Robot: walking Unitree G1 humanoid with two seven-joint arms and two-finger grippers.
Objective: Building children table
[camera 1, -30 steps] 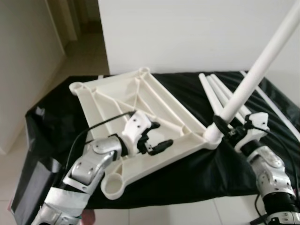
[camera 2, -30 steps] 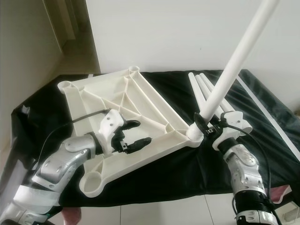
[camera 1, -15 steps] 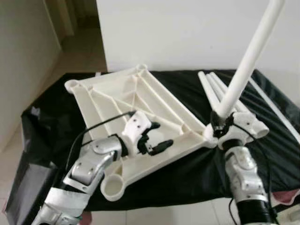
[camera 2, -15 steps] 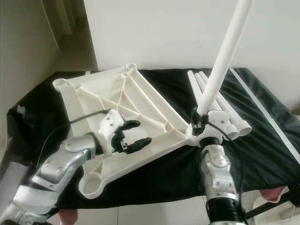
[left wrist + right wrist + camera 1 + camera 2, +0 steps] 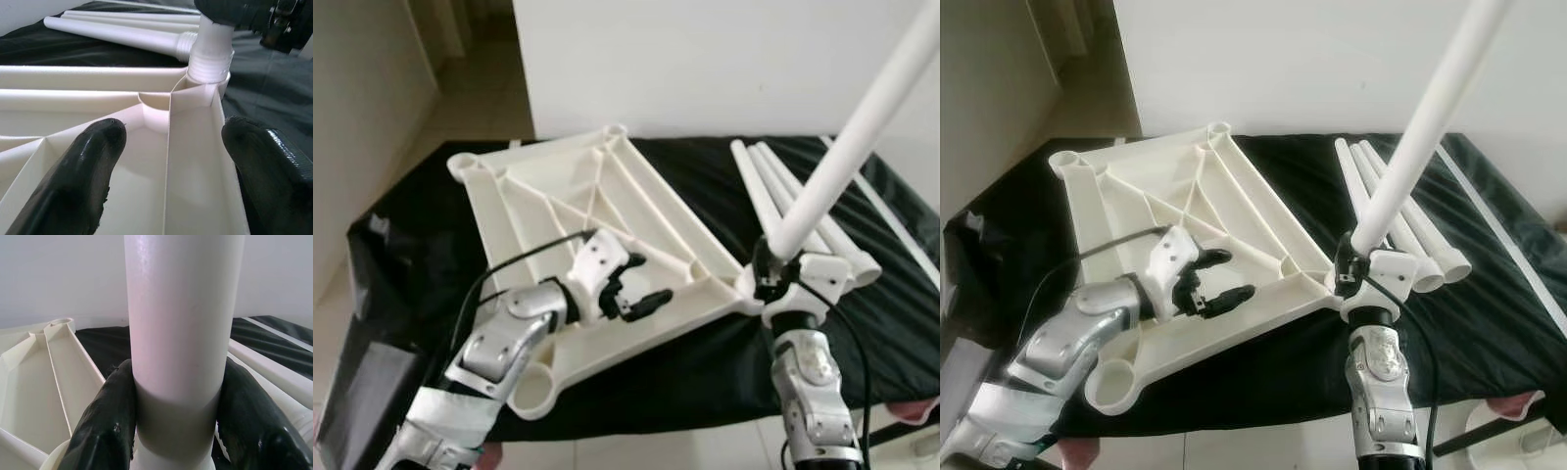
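The right gripper (image 5: 1359, 266) clamped the table leg (image 5: 1417, 147) low, at the upturned tabletop's (image 5: 597, 211) corner socket, likely to screw it in. The left gripper (image 5: 641, 284), fingers spread, hovered over the tabletop.

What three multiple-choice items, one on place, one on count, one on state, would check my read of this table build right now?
1. Where does the base of the white plastic table leg held by the right pincer sit?
A. In the corner socket of the upturned cream plastic tabletop
B. Flat on the black cloth
C. On the floor

2. How many loose white legs lie on the cloth?
A. One
B. Three
C. Six

3. How is the left pincer?
A. Shut on a leg
B. Open over the tabletop's ribs
C. Shut on a cable

Key: 1 A, its threaded end meets the socket in the left wrist view; 2 B, three lie side by side; 3 B, its fingers are spread either side of a rib.
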